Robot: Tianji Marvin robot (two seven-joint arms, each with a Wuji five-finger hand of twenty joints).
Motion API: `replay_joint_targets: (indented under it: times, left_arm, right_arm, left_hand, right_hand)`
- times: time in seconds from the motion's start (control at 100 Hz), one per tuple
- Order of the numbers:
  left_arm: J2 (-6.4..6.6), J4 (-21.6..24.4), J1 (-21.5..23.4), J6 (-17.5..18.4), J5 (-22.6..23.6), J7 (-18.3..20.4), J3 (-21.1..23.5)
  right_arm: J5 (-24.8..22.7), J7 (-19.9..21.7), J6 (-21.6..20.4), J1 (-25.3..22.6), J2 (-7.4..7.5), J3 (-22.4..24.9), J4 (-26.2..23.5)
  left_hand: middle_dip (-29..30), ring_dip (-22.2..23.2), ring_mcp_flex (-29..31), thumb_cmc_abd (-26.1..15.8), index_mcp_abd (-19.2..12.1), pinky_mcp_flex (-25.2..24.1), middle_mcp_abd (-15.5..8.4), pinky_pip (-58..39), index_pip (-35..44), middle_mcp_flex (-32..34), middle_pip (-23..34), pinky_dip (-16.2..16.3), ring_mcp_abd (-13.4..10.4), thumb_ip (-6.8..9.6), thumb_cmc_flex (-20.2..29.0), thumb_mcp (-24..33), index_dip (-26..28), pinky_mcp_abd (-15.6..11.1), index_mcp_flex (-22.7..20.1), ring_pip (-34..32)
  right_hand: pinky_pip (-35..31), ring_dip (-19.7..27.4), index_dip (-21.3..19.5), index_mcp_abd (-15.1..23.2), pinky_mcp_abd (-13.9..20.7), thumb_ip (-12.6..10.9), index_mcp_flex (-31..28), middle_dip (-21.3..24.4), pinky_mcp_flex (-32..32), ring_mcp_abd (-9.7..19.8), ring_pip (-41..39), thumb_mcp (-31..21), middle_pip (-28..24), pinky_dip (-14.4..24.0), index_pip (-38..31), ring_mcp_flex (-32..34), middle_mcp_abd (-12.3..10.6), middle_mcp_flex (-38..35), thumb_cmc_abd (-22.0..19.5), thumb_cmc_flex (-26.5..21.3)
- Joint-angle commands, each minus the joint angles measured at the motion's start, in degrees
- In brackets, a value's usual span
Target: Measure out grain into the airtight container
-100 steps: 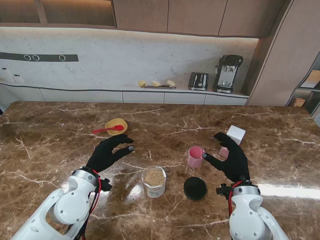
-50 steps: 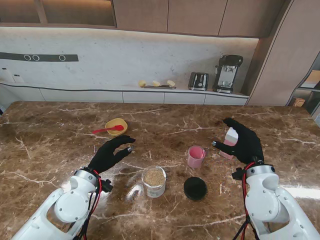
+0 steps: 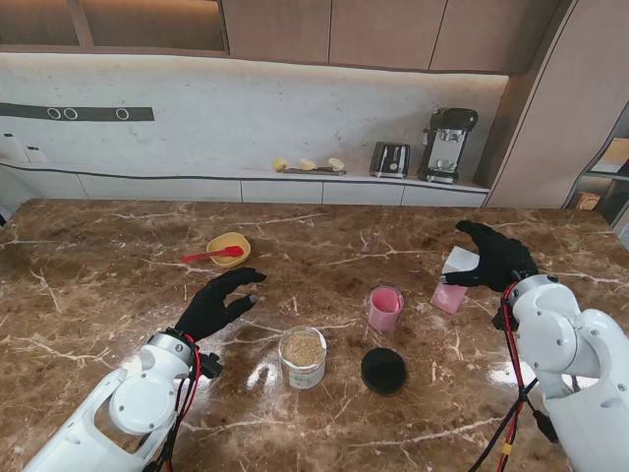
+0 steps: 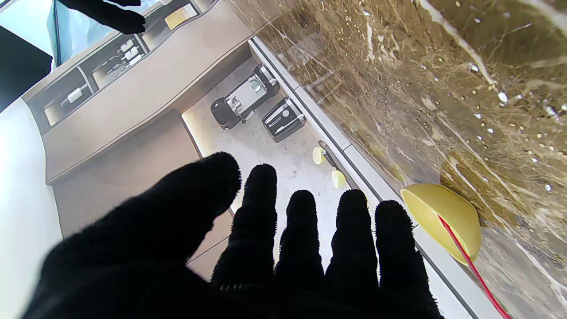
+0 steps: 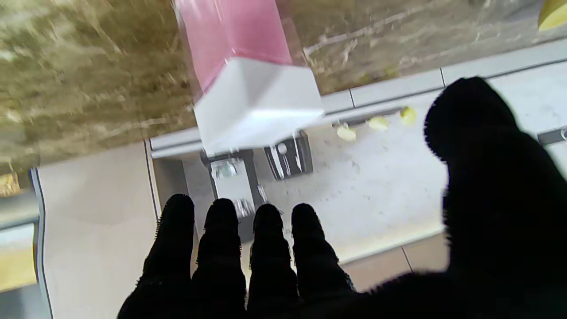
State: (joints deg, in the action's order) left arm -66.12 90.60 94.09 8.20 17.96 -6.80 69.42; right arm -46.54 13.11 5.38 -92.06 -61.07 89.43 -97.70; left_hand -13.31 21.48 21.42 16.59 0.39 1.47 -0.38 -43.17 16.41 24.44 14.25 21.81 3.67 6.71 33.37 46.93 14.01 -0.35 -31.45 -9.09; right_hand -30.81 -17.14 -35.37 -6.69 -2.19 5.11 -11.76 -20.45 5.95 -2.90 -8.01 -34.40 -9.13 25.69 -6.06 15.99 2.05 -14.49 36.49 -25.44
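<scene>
Marble bench, stand view: open grain jar [image 3: 303,357] sits toward the near edge at centre with its black lid [image 3: 383,370] just beside it and a pink cup [image 3: 384,308] just behind, left hand [image 3: 217,302] hovering fingers apart and holding nothing, right hand [image 3: 496,260] near the right edge spread over the white-lidded pink container [image 3: 454,281]. Left wrist view: splayed fingers [image 4: 261,221], nothing gripped, only the yellow bowl [image 4: 443,219] ahead. Right wrist view: container [image 5: 248,75] is blurred, beyond the spread fingertips [image 5: 221,239], not grasped; risk as I see it is a hurried or off-centre grab tipping it, or an elbow sweep catching the open jar and spilling grain.
</scene>
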Motion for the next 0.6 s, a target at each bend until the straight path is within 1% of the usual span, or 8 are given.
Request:
replay_joint_targets:
  times: [0.0, 0.04, 0.12, 0.25, 0.34, 0.39, 0.48, 0.59]
  left_arm:
    - [-0.12, -0.05, 0.34, -0.18, -0.01, 0.42, -0.04]
    - [-0.07, 0.04, 0.38, -0.19, -0.02, 0.65, 0.07]
    - [0.07, 0.25, 0.43, -0.4, 0.07, 1.2, 0.35]
    - [0.17, 0.39, 0.45, -0.4, 0.2, 1.55, 0.64]
    - [0.19, 0.33, 0.47, -0.29, 0.29, 1.58, 0.73]
    - [0.18, 0.38, 0.55, -0.36, 0.27, 1.58, 0.77]
    - [0.23, 0.48, 0.7, -0.55, 0.19, 1.82, 0.91]
    - [0.32, 0.74, 0.95, -0.84, 0.24, 2.13, 1.11]
  right_arm:
    - [0.03, 2.83, 1.49, 1.48, 1.01, -0.34, 1.51]
    - [-0.25, 4.63, 1.72, 2.46, 1.34, -0.72, 2.24]
    - [-1.03, 7.19, 1.8, 4.54, 1.87, -1.77, 4.13]
    - [-1.74, 10.03, 1.87, 7.61, 2.46, -3.61, 7.12]
    - [-3.35, 12.04, 1.46, 9.45, 2.89, -4.96, 8.86]
    - [-4.4, 13.09, 0.92, 10.42, 3.14, -5.69, 9.82]
    - [-4.69, 14.48, 0.11, 12.13, 3.45, -7.09, 11.65]
    - [-5.62, 15.54, -0.71, 13.81, 3.73, -8.78, 13.6]
  left_hand:
    - [0.81, -0.68, -2.38, 0.91, -1.92, -1.32, -2.09, 1.51, 0.32, -2.43, -0.9, -0.93, -2.93, -1.39, -1.54, 1.29, -0.02, -2.21, 1.25, 1.53]
    - [0.83, -0.7, -2.34, 0.71, -1.9, -1.28, -2.12, 1.54, 0.28, -2.38, -0.92, -0.95, -2.91, -1.63, -1.79, 0.96, -0.04, -1.9, 1.33, 1.54]
    - [0.93, -0.75, -2.32, -0.13, -1.94, -1.02, -1.98, 1.52, 0.22, -2.43, -1.08, -0.93, -2.87, -2.53, -2.47, -1.53, -0.03, -1.2, 1.39, 1.63]
    - [0.97, -0.78, -2.27, -0.28, -2.01, -0.99, -1.94, 1.58, 0.18, -2.38, -1.14, -0.95, -2.99, -2.52, -2.31, -2.28, 0.0, -1.07, 1.27, 1.68]
    - [1.0, -0.8, -2.25, -0.4, -1.98, -0.99, -1.9, 1.63, 0.13, -2.35, -1.18, -0.97, -2.88, -2.39, -2.27, -2.49, 0.04, -1.0, 1.23, 1.73]
    - [1.01, -0.8, -2.22, -0.48, -1.95, -0.94, -1.87, 1.62, 0.12, -2.32, -1.18, -0.96, -2.89, -2.37, -2.31, -2.67, 0.06, -0.92, 1.18, 1.73]
    - [1.02, -0.8, -2.25, -0.71, -1.88, -0.96, -1.83, 1.65, 0.1, -2.29, -1.2, -0.96, -2.83, -2.35, -2.43, -3.11, 0.1, -0.73, 1.07, 1.77]
    - [1.04, -0.78, -2.18, -1.14, -2.0, -0.97, -1.85, 1.66, 0.03, -2.2, -1.22, -0.96, -2.71, -2.49, -2.73, -4.16, 0.15, -0.56, 1.03, 1.74]
  right_hand:
    - [1.31, 1.68, 0.66, -1.23, -0.71, -1.04, 3.75, 1.14, -0.64, -1.57, 1.16, 1.15, 1.26, -1.31, 1.7, -3.03, 1.42, 3.4, -0.44, 0.86]
    - [1.27, 1.97, 0.6, -1.68, -1.08, -1.02, 4.96, 1.34, -0.33, -2.16, 1.39, 1.22, 1.49, -1.29, 2.2, -3.29, 1.87, 4.53, -0.67, 1.41]
    - [0.85, 3.38, 1.46, -2.42, -1.87, -0.86, 4.3, 2.83, 0.75, -3.27, 1.36, 0.82, 1.83, -1.1, 6.55, -3.52, 2.58, 5.89, -0.81, 2.26]
    - [-1.53, 3.07, 1.19, -1.42, -3.26, -0.72, 4.02, 2.07, 3.54, -4.04, 0.16, 0.86, 0.44, -0.19, 6.49, -1.59, 2.67, 5.57, -0.95, 2.95]
    - [-3.54, 1.84, -2.62, -0.79, -3.52, -0.52, 4.57, 0.05, 5.34, -3.53, -1.54, 1.06, -2.28, 0.34, 4.74, 0.76, 2.4, 5.14, -1.05, 3.11]
    - [-5.18, 0.14, -6.6, -0.25, -3.58, -0.48, 5.41, -2.06, 6.42, -3.05, -2.98, 1.04, -4.45, 0.79, 2.51, 2.1, 2.03, 4.68, -1.04, 3.22]
    - [-8.37, -2.74, -11.11, 1.25, -4.06, -0.35, 6.26, -4.89, 9.94, -2.39, -6.13, 1.26, -7.37, 1.47, -0.2, 7.17, 0.84, 3.07, -0.85, 2.34]
    - [-12.18, -5.34, -16.15, 5.23, -4.74, -0.11, 6.62, -7.8, 14.02, -1.83, -8.94, 1.99, -10.77, 1.41, -4.37, 12.6, -0.86, 0.32, -0.56, 0.47]
